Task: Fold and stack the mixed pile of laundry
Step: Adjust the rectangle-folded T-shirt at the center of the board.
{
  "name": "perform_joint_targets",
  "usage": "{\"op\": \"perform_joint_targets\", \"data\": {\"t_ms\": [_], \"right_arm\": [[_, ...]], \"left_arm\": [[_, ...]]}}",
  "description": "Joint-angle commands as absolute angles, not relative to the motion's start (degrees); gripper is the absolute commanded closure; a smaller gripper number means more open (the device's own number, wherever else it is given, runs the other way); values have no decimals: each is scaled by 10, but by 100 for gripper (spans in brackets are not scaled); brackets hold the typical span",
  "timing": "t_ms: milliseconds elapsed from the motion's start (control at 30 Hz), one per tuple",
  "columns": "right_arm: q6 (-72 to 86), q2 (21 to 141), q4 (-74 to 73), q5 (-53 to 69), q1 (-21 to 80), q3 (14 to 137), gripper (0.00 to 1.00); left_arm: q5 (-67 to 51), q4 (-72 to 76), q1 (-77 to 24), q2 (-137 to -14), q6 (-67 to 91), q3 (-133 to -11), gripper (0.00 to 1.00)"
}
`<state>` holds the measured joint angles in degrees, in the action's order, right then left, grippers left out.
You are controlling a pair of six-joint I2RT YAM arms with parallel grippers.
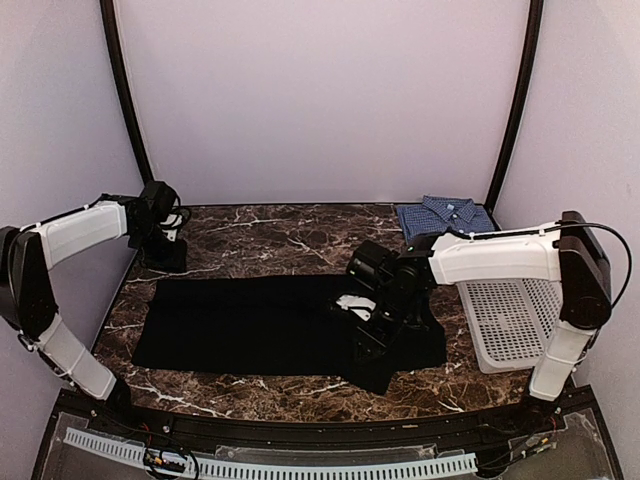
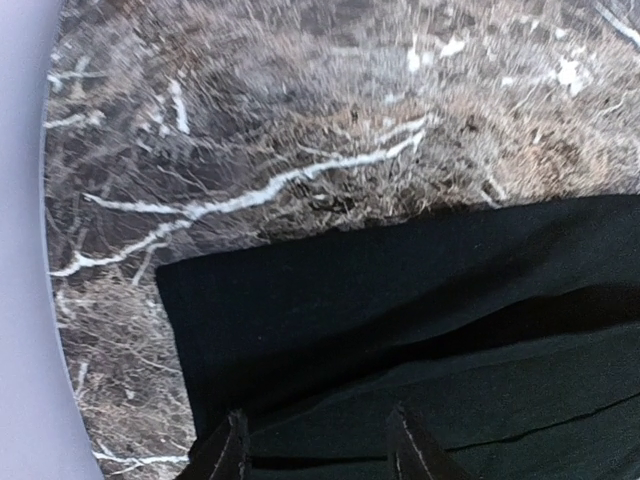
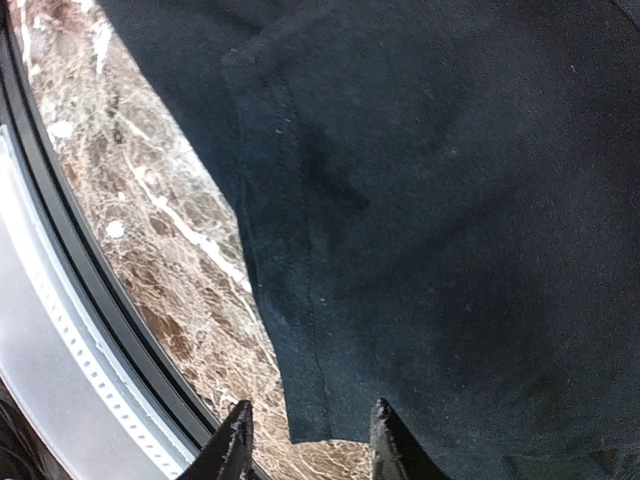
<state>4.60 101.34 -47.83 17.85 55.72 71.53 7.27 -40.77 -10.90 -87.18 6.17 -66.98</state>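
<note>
The large black garment (image 1: 250,325) lies spread flat across the middle of the marble table (image 1: 270,240). The blue-and-white check shirt (image 1: 445,215) rests folded at the back right. My left gripper (image 1: 165,255) hovers at the back left, just beyond the garment's far-left corner (image 2: 175,275). The left gripper (image 2: 318,450) stands open over the black cloth (image 2: 420,330), holding nothing. My right gripper (image 1: 365,345) is low over the garment's right end. The right gripper (image 3: 308,440) has its jaws apart, and the hemmed corner (image 3: 300,400) lies flat beneath them.
A white perforated basket (image 1: 515,320) stands at the right edge, just in front of the folded shirt. Dark curved frame posts (image 1: 125,100) rise at both back corners. The table's black front rail (image 3: 90,290) runs close to the garment's corner.
</note>
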Motion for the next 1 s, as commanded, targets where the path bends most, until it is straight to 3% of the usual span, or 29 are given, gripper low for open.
{"op": "perform_joint_targets", "data": {"t_ms": [0, 300, 633, 833, 967], "right_arm": [[45, 1001, -453, 197, 552, 750, 62], [82, 1139, -371, 187, 502, 961, 65], [89, 1374, -419, 181, 490, 1219, 73], [66, 1396, -427, 192, 494, 1188, 82], [58, 1354, -407, 191, 507, 1112, 84]], "left_arm": [[65, -429, -112, -915, 49, -681, 55], [73, -460, -118, -951, 49, -655, 63], [70, -507, -155, -938, 50, -633, 68], [111, -567, -180, -949, 64, -685, 71], [123, -524, -172, -895, 70, -694, 63]]}}
